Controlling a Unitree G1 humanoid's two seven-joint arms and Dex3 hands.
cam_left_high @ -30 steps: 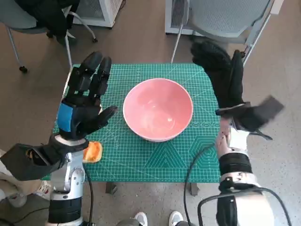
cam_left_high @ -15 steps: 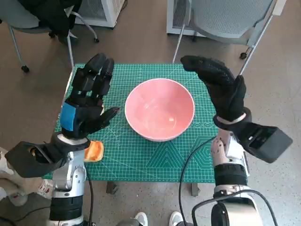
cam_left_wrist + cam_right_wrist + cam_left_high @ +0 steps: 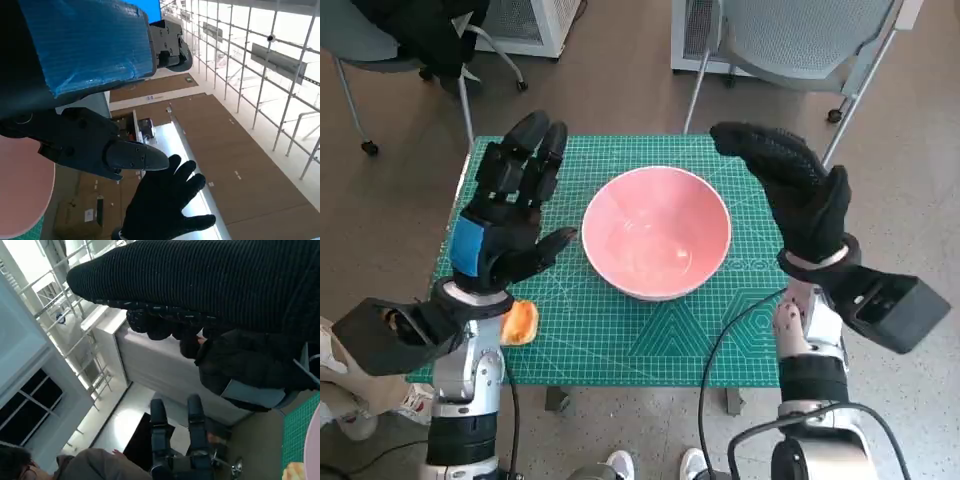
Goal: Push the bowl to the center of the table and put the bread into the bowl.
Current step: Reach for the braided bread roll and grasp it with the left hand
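The pink bowl [image 3: 656, 231] stands in the middle of the green mat [image 3: 620, 330]. The left hand [image 3: 507, 215] and right hand [image 3: 798, 190] are raised on its two sides, fingers spread, holding nothing. The bread [image 3: 519, 322] lies near the mat's front left edge, beside the left wrist.

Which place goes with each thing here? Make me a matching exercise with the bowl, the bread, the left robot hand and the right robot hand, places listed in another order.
Things:
1. pink bowl
2. bread
3. left robot hand
4. right robot hand

Places:
A. raised over the mat's right edge, holding nothing
B. about the middle of the green mat
C. on the mat near its front left corner, partly hidden under a wrist
D. raised beside the bowl's left rim, fingers spread, holding nothing

Pairs: 1-B, 2-C, 3-D, 4-A
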